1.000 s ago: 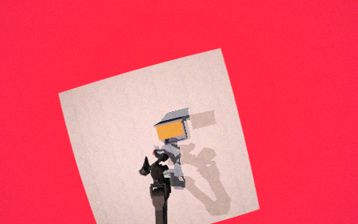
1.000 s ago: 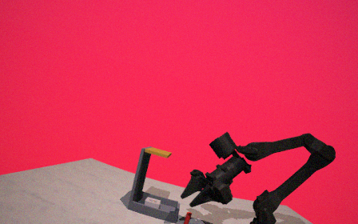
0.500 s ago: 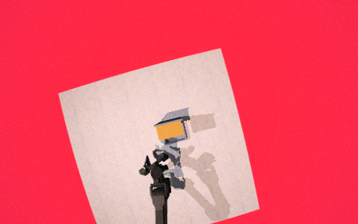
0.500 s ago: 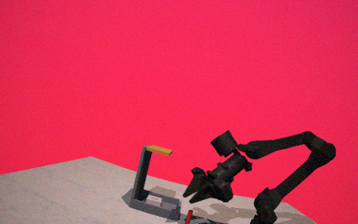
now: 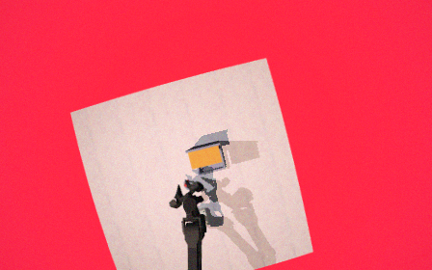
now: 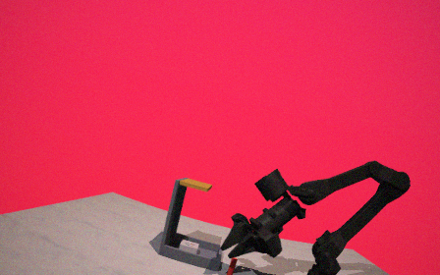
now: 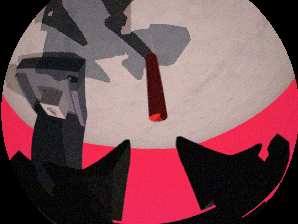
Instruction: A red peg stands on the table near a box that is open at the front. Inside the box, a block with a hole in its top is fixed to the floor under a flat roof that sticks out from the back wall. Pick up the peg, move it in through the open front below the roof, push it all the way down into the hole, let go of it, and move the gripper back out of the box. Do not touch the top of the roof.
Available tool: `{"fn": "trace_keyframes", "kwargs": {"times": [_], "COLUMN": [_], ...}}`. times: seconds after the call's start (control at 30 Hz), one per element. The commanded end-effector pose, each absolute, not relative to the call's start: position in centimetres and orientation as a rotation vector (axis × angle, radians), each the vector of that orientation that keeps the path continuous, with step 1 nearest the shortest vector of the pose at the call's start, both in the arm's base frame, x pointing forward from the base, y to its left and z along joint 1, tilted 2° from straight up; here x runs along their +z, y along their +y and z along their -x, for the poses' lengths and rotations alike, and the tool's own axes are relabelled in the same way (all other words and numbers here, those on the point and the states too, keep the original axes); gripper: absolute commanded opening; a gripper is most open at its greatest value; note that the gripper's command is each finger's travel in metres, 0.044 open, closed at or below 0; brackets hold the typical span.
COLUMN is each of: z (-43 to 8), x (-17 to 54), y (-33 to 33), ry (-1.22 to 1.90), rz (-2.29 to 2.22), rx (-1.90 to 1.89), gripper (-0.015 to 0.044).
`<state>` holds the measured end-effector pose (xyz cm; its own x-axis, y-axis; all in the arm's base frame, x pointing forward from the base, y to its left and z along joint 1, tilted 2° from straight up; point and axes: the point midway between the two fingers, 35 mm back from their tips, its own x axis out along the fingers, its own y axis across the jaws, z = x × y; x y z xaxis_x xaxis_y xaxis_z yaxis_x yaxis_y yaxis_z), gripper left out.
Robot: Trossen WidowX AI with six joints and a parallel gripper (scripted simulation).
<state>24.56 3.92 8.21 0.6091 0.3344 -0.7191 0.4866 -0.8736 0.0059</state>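
The red peg stands on the table, its lower part cut off in the exterior view. My gripper is partly open, nothing between its fingers. In the wrist view the peg's top lies just beyond the fingertips, between their lines; in the exterior view the tips are just above and left of the peg's top. The grey box stands close by. Its flat orange roof sticks out from the back wall. The pale block sits on its floor, a dark hole visible in the wrist view.
The box's low front edge is close to my fingertips in the exterior view. The box's side is left of the peg in the wrist view. Shadows of the arm and box lie on the pale table.
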Motion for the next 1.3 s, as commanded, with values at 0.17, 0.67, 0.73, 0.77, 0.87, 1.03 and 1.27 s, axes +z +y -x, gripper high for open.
{"fn": "trace_keyframes", "kwargs": {"times": [0.17,0.67,0.73,0.77,0.87,1.03,1.27], "z": [-24.5,-24.2,-24.2,-24.1,-24.0,-24.1,-24.1], "x": [6.5,4.1,3.8,3.7,3.3,3.6,3.6], "y": [3.9,3.9,3.9,3.9,3.9,3.9,3.9], "ry": [0.678,0.678,0.678,0.678,0.678,0.678,0.678], "rz": [-2.634,-2.634,-2.634,-2.634,-2.634,-2.634,-2.634], "rx": [-1.129,-1.13,-1.13,-1.13,-1.13,-1.124,-1.124], "gripper": [0.022,0.022,0.022,0.022,0.022,0.0167,0.0023]}}
